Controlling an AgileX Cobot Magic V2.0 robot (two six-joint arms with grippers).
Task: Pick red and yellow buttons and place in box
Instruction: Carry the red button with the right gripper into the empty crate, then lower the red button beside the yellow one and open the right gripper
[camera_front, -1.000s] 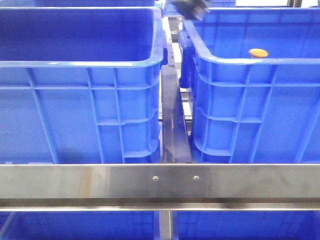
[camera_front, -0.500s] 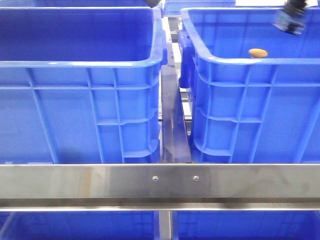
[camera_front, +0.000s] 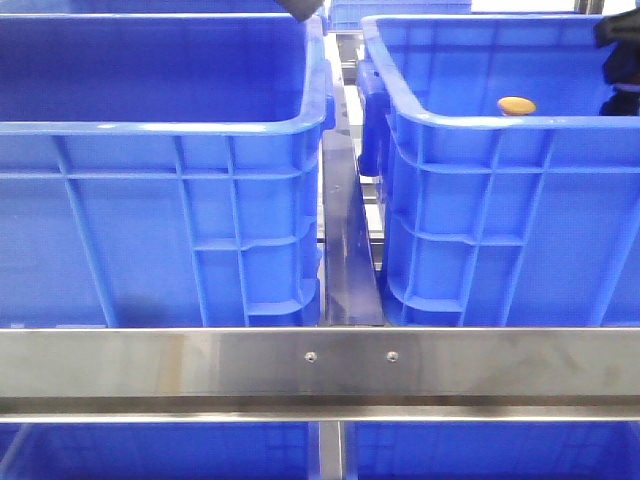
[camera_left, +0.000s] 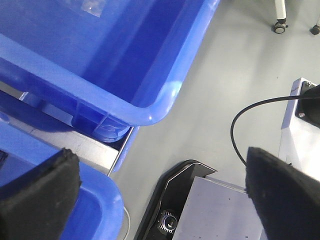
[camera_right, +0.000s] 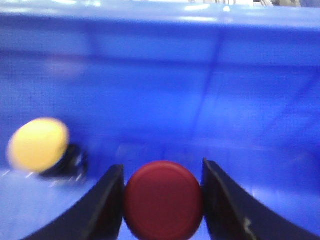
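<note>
Across the front edge: a steel rail (camera_front: 320, 365) runs the full width, with two screws near its middle.
Left crate: a blue crate (camera_front: 160, 180) with ribbed walls and a thick rolled rim fills the left half of the front view; what its floor carries cannot be seen from there.
Left end effector: a dark scrap at the top edge of the front view, over the left crate's far right corner (camera_front: 300, 8); in the left wrist view its two black fingers (camera_left: 37, 195) stand wide apart with nothing between them, so it is released. Below it lie a crate rim, grey floor and a black cable (camera_left: 260, 107).
Centre gap: a dark metal strip (camera_front: 350, 250) runs back between the two crates.
Right box: the blue box (camera_front: 500, 210) stands just beside the left crate, apart from it by the strip.
Yellow button: it lies inside the right box (camera_front: 516, 105), showing just above the near rim; the right wrist view shows it blurred on the box floor (camera_right: 39, 144).
Red button: gripped between the two dark fingers in the right wrist view (camera_right: 163, 200), with the box's inner wall behind it.
Right end effector: clenched on the red button (camera_right: 163, 197); in the front view it is a dark shape at the right edge, over the right box (camera_front: 620, 60).
</note>
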